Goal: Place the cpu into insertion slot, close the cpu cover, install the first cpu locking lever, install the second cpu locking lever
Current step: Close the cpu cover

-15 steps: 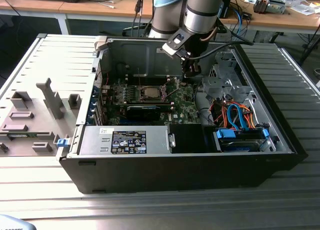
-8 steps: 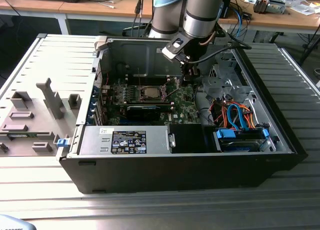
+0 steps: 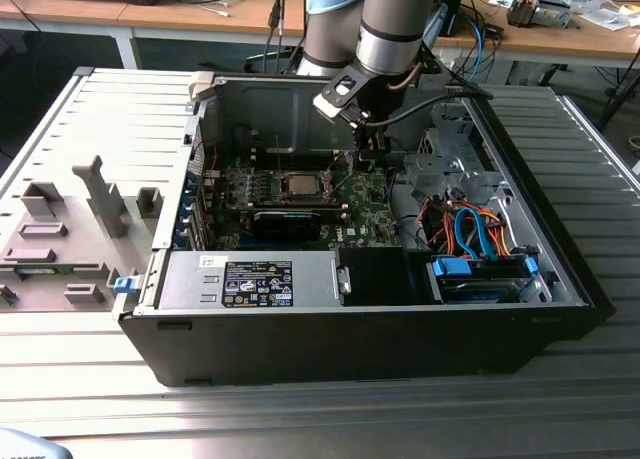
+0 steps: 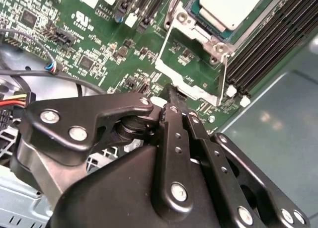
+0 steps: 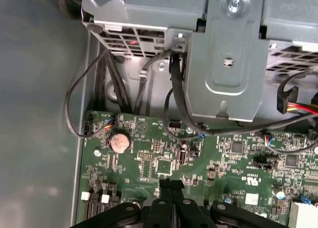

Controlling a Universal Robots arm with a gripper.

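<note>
The cpu (image 4: 231,7), a square chip with a silver top, lies in the insertion slot (image 4: 198,35) on the green motherboard (image 3: 370,214). In the exterior view the cpu (image 3: 300,186) sits mid-board, to the left of the arm. The cpu cover (image 4: 189,86), a thin silver frame with a window, is swung open away from the slot and the board shows through it. A thin wire lever (image 4: 223,76) stands beside it. My gripper (image 4: 170,91) is shut with nothing between its fingers, the tips just off the cover's free edge. The gripper (image 5: 171,184) hovers low over the board.
Long black memory slots (image 4: 268,44) run beside the socket. A grey metal drive cage (image 5: 228,64) with black cables hangs over the board's edge. A coin battery (image 5: 119,141) sits on the board. The power supply (image 3: 260,279) and orange and blue cables (image 3: 480,234) line the case's near side.
</note>
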